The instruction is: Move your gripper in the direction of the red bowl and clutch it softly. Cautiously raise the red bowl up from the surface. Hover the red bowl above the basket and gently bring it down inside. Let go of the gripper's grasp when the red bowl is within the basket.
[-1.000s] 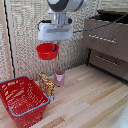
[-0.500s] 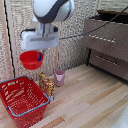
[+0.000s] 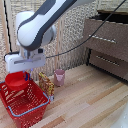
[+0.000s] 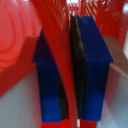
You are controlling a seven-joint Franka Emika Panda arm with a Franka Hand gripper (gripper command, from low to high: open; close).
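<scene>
In the exterior view my white gripper [image 3: 21, 71] is shut on the rim of the small red bowl [image 3: 16, 81] and holds it just above the open top of the red lattice basket [image 3: 30, 107], toward the exterior view's left side of it. The bowl hangs at about rim height. In the wrist view my two blue fingers [image 4: 92, 70] pinch the thin red bowl wall [image 4: 62, 65] between them, with the basket's lattice [image 4: 95, 10] behind.
A pink cup [image 3: 59, 77] and a patterned snack bag [image 3: 46, 85] stand on the wooden floor beside the basket. A dark wooden drawer unit [image 3: 107, 42] stands at the exterior view's right. A wicker screen forms the back wall.
The arm has carried the red bowl toward the exterior view's left and downward, from high above the cup to just over the basket.
</scene>
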